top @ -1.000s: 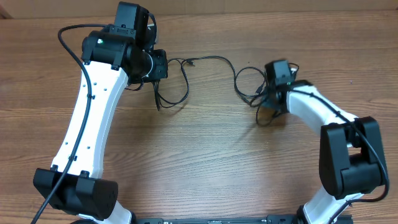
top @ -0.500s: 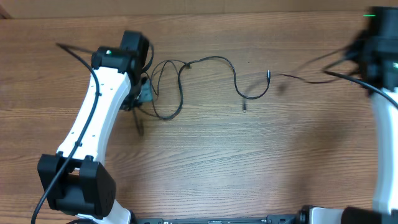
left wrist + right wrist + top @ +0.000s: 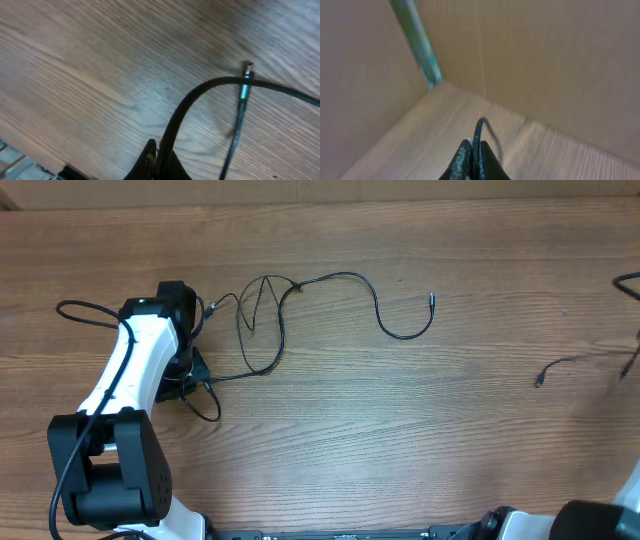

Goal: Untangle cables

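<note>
Cables [image 3: 262, 320], thin black flexible cords with plug ends, lie looped on the brown wooden bench [image 3: 400, 440] by my white left arm [image 3: 135, 370]; one strand [image 3: 572, 361] trails far right. Both jaws clench a cord each. I judge a hard pull could cinch the loops.

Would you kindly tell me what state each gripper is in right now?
Left gripper: closed, holding a black cable.
Right gripper: closed, holding a thin cable.
</note>
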### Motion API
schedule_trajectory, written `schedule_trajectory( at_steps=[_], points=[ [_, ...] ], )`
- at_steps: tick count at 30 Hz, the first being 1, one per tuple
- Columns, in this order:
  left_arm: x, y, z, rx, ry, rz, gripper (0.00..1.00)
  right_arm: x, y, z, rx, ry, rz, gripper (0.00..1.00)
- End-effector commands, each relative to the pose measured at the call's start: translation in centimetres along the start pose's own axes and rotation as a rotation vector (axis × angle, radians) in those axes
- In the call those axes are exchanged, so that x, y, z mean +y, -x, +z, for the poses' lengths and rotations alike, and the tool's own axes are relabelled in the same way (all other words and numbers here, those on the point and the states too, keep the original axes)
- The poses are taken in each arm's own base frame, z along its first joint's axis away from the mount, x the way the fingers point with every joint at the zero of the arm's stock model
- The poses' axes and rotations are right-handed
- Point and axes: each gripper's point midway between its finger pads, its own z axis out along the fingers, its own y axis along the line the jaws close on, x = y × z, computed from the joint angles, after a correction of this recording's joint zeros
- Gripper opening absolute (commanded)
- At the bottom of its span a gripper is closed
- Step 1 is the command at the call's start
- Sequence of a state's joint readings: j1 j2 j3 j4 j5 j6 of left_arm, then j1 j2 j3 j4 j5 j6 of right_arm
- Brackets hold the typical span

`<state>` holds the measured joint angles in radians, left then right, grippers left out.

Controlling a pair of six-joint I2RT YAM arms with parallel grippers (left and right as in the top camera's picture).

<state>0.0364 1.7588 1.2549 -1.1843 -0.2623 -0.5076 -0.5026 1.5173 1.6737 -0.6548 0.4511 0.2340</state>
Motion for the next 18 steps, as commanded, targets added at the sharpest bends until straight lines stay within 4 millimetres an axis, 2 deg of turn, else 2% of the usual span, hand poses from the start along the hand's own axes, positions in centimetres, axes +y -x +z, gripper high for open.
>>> schedule_trajectory(
  at_steps=[1,3,6,10,14,16,17,18],
  points=[
    [-1.5,-0.4,0.0,0.020,-0.063,-0.014,0.04,-1.4,0.8,2.3,-0.024,-0.038,-0.075,0.04],
    [-2.6,-0.6,-0.1,0.029,-0.111,-0.005,0.04,-2.7,0.7,4.1,-0.024,-0.075,-0.092,0.04],
    [-4.1,-0.9,-0.4,0.039,-0.171,0.011,0.04,-5.5,-0.6,7.6,0.017,-0.145,-0.108,0.04],
    [-5.8,-1.3,-0.8,0.039,-0.223,0.035,0.04,-8.3,-4.7,12.8,0.134,-0.161,-0.103,0.04],
    [-7.4,-1.9,-1.3,0.045,-0.267,0.067,0.05,-10.8,-10.1,17.2,0.282,-0.150,-0.167,0.04],
    [-8.0,-2.2,-1.5,0.043,-0.280,0.083,0.04,-12.1,-12.4,18.2,0.348,-0.172,-0.168,0.09],
    [-8.4,-2.3,-1.6,0.041,-0.288,0.090,0.04,-12.5,-13.4,18.5,0.377,-0.181,-0.166,0.16],
    [-8.8,-2.3,-1.7,0.034,-0.299,0.099,0.04,-12.9,-14.3,18.9,0.400,-0.188,-0.164,0.29]
  ],
)
